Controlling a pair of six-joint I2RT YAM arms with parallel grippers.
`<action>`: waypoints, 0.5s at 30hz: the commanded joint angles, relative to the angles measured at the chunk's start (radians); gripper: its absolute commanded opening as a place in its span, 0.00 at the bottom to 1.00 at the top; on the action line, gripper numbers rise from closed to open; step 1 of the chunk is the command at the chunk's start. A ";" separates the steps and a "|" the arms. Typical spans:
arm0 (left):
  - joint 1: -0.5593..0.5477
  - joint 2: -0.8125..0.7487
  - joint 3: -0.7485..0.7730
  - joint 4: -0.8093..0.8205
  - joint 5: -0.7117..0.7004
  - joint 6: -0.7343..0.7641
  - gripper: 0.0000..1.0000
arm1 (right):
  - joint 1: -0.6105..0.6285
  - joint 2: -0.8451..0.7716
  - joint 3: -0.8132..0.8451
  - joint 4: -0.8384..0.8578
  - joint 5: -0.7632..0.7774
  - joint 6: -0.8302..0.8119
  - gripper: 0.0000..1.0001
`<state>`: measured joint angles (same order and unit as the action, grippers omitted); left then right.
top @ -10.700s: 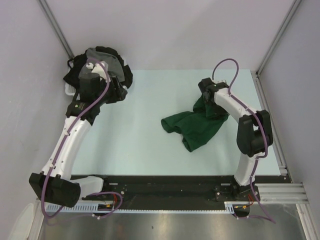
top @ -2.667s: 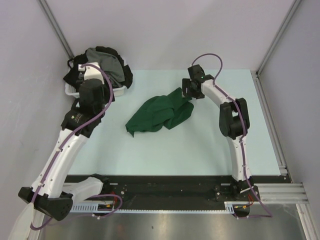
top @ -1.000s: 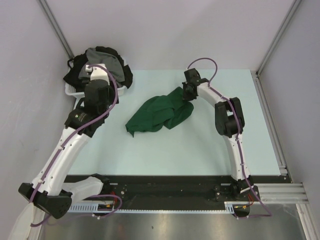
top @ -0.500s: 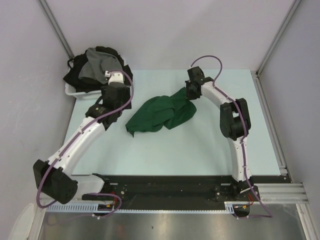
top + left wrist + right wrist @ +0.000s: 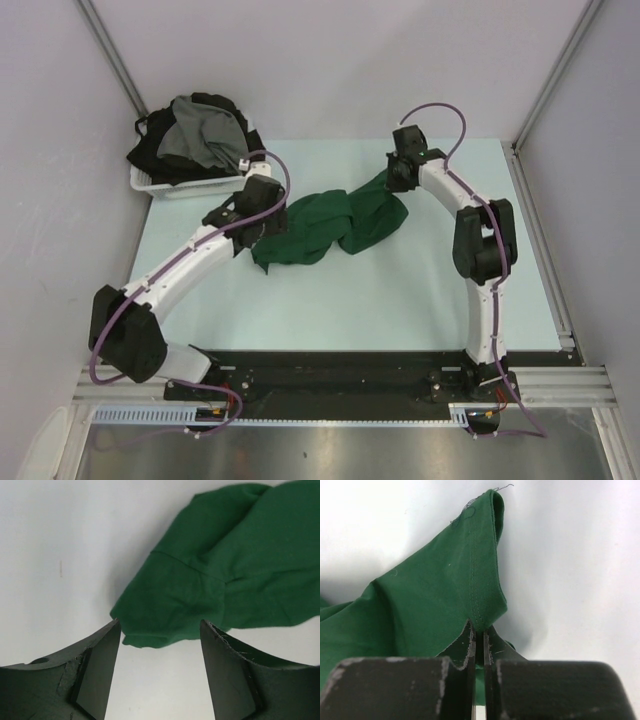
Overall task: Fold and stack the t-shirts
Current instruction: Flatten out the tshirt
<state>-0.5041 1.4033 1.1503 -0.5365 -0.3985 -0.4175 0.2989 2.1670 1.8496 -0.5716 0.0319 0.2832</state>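
Right wrist view: what is gripped there?
The right gripper [image 5: 479, 636] is seen closed tight on a stitched hem of the dark green t-shirt [image 5: 430, 590]. The cloth rises from the pinch towards the top of the frame.

And the other gripper?
In the left wrist view the left gripper [image 5: 159, 626] is held wide with nothing in it, poised over the shirt's folded corner at lower centre. In the top view the shirt is found crumpled in the middle of the counter [image 5: 330, 300], stretched between the two arms. The grey t-shirt [image 5: 205, 135] and black t-shirts [image 5: 150, 155] are heaped in the white basket [image 5: 190, 186] at upper left.

How is the step best done?
A spreading-out is probably being prepared. A single layer at the free corner should be taken, not the whole bunch, and the pinch on the hem should be firm. The cloth would then best be drawn apart low over the counter until it is laid flat, so that later folds can be made square.
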 commanded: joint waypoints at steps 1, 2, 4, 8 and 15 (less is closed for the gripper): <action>-0.069 -0.001 -0.015 -0.022 0.043 -0.064 0.70 | -0.041 -0.058 0.011 0.013 0.007 -0.007 0.00; -0.083 0.000 -0.018 -0.034 0.041 -0.067 0.70 | -0.046 -0.056 0.011 0.012 -0.001 -0.007 0.00; -0.120 -0.001 -0.021 -0.048 0.033 -0.082 0.70 | -0.060 -0.058 0.011 0.016 -0.009 -0.001 0.00; -0.162 0.000 -0.038 -0.092 0.036 -0.135 0.70 | -0.070 -0.058 0.010 0.018 -0.021 0.007 0.00; -0.237 -0.010 -0.109 -0.112 0.032 -0.211 0.70 | -0.072 -0.064 -0.006 0.024 -0.047 0.016 0.00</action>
<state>-0.7059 1.4052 1.0756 -0.6266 -0.3683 -0.5568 0.2241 2.1670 1.8484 -0.5701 0.0135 0.2878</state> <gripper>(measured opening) 0.698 0.035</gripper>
